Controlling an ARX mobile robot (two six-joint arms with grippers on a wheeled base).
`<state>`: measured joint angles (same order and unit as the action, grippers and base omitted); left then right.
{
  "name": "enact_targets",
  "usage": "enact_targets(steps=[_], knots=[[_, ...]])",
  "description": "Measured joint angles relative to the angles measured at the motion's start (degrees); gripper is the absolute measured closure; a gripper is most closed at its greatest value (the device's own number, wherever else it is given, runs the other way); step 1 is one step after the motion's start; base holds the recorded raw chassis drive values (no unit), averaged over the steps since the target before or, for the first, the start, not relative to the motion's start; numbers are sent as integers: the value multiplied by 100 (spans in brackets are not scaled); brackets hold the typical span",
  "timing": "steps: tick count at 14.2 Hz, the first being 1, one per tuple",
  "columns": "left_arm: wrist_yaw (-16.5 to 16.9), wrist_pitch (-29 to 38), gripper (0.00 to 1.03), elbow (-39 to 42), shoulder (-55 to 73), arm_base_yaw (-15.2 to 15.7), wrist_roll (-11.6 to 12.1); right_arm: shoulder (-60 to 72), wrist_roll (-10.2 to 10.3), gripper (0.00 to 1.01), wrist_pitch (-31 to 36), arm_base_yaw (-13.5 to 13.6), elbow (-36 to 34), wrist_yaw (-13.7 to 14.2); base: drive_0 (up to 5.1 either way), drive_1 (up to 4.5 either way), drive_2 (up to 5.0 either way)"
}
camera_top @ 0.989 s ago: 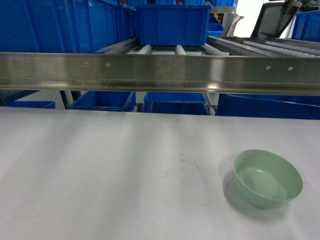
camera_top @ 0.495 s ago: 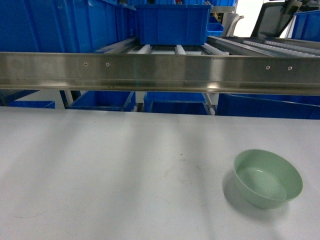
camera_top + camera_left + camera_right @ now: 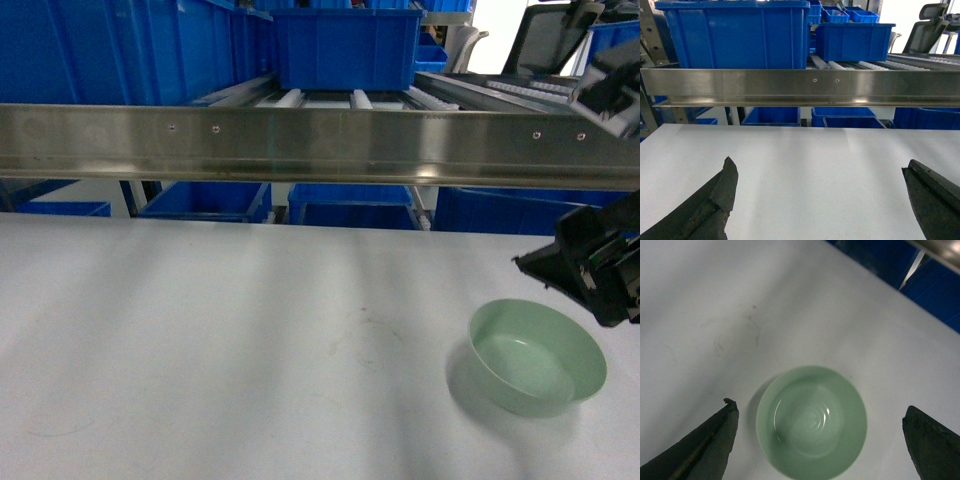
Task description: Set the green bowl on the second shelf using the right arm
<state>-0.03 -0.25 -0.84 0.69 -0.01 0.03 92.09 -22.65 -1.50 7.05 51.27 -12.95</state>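
Head view faces the rack (image 3: 320,145) level; right wrist looks down, seemingly close, sharing the green bowl (image 3: 811,421).

- You're looking at a flat white tabletop (image 3: 200,350), faintly scuffed near the middle.
- The green bowl (image 3: 537,357) sits upright on it, toward your right.
- Behind the table, the steel rack's second shelf (image 3: 320,140) carries a blue crate (image 3: 345,48) on its rollers.

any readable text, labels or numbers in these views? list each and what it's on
None readable in any view.
green bowl: plain, no markings.
steel shelf rail: only screws, no label.
blue crates: no print visible.
white table: just faint scuffs.
right gripper: no legible marking.
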Motion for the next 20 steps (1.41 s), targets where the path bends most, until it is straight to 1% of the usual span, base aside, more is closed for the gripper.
enact_targets(steps=[1, 3, 6, 10, 12, 14, 20], knots=[[0, 0, 5, 0, 0, 0, 0, 175, -160, 3, -120, -22, 55, 2, 0, 0, 0], [0, -2, 5, 0, 0, 0, 0, 431, -367, 3, -105, -125, 55, 61, 0, 0, 0], [0, -2, 5, 0, 0, 0, 0, 741, -549, 3, 2, -367, 42, 127, 0, 0, 0], [0, -2, 5, 0, 0, 0, 0, 1394, -592, 3, -24, -643, 184, 164, 0, 0, 0], [0, -2, 5, 0, 0, 0, 0, 1628, -592, 3, 7, -721, 352, 219, 0, 0, 0], [0, -2, 5, 0, 0, 0, 0, 1847, -592, 3, -4, -787, 511, 216, 0, 0, 0], [-2, -2, 5, 0, 0, 0, 0, 2385, -597, 3, -17, -780, 761, 306, 0, 0, 0]])
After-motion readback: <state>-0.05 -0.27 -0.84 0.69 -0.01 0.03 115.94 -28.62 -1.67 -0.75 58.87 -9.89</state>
